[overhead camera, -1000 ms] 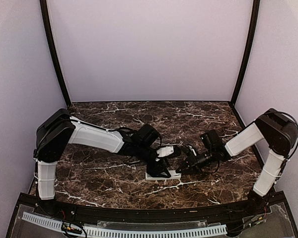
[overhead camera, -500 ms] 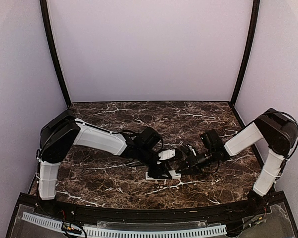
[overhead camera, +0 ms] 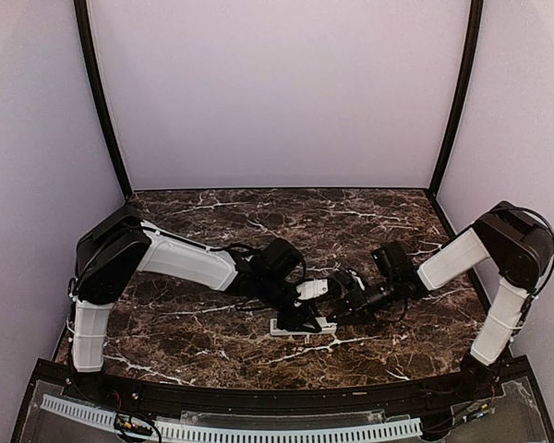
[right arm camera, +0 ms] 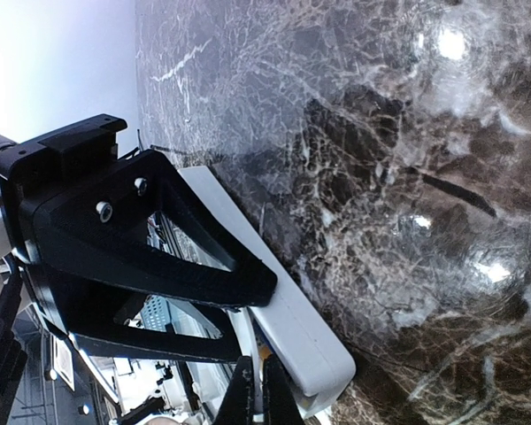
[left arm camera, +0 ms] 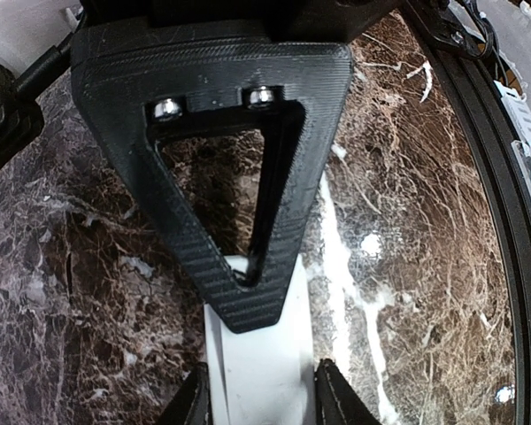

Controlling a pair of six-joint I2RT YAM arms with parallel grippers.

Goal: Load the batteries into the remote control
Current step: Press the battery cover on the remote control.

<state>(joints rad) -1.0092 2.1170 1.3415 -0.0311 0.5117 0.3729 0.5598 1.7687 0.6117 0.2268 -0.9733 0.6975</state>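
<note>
Top external view: a white remote control lay near the front of the marble table, with 2 grippers meeting over it. The left gripper straddled it, part closed (grip unclear). The right gripper was pinched closed beside its end.

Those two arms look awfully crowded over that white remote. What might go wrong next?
The left gripper has its jaws astride the remote control. On the smooth marble table, it might twist or slide if they squeeze unevenly. The right gripper, jaws shut, sits right beside the left one, so the two may well knock together.
</note>
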